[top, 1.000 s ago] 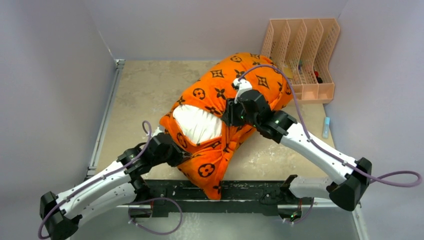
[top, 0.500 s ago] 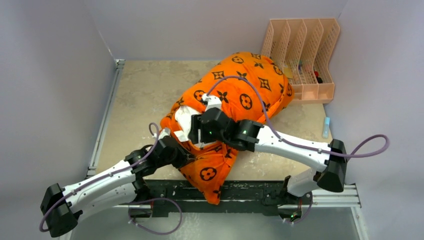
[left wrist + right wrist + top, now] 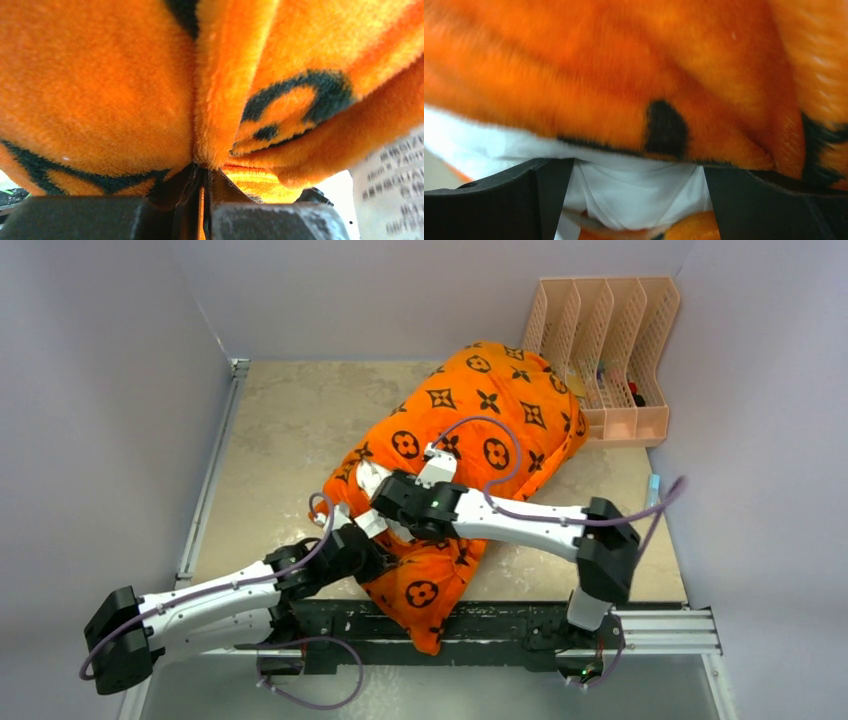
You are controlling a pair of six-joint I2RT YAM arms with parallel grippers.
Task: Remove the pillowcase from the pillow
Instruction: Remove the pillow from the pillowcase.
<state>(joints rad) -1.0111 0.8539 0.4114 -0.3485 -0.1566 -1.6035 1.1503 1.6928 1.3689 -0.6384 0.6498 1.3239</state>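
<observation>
With the left pincer clenched on the pillowcase beside the bared pillow, the right pincer gapes against that pillow, likely needing to grip and pull it.

Top cam: high on near side of the bright orange plush pillowcase, looks down, whole cover in frame. L wrist cam: jammed against its near-left fold. R wrist cam: at its open edge, prob. facing plain white stuffed pillow. All 3 share cover.
</observation>
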